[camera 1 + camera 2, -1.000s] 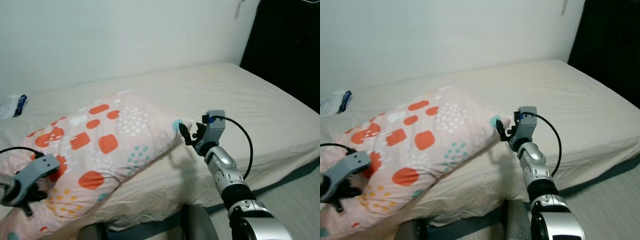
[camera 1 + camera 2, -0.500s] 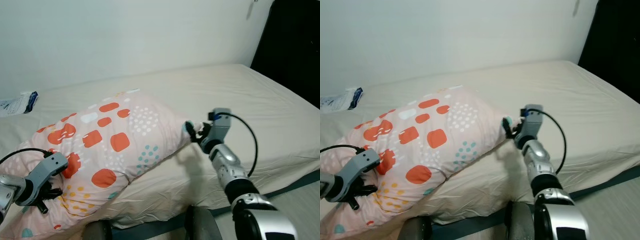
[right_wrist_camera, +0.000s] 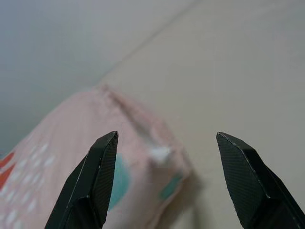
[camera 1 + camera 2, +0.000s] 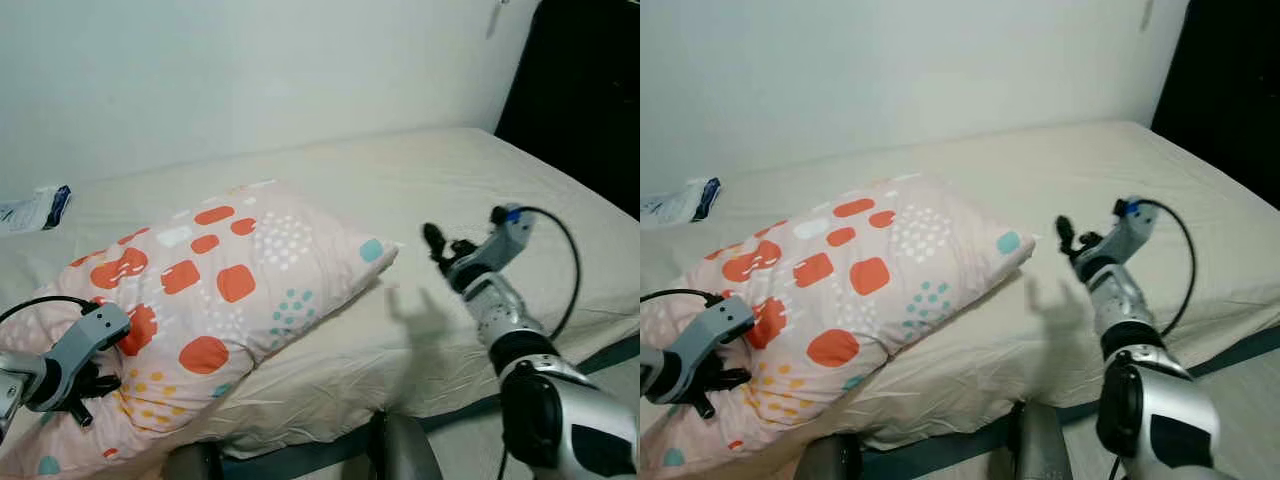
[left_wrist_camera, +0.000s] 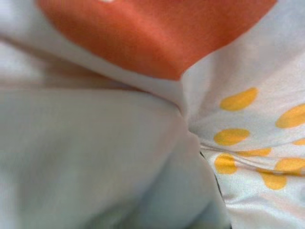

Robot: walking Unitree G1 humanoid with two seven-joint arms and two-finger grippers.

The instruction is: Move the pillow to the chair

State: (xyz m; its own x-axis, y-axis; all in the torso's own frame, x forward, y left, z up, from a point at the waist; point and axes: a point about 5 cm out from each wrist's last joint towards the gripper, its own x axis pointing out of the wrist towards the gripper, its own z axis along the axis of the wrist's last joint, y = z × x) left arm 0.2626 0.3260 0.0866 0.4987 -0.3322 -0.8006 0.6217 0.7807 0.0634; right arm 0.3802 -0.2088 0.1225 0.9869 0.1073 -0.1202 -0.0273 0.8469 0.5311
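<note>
The pillow [image 4: 215,300] by the left gripper [image 4: 85,385] is soft cloth with a faint sheen, printed with orange, teal and yellow spots, and it creases where that gripper presses into it. The bed sheet [image 4: 470,190] under the right gripper [image 3: 167,183] is matt beige fabric, smooth with shallow wrinkles. That gripper's black fingers [image 3: 95,176] have a fine woven, carbon-like texture, and the arm [image 4: 560,420] behind it is glossy silver metal.
</note>
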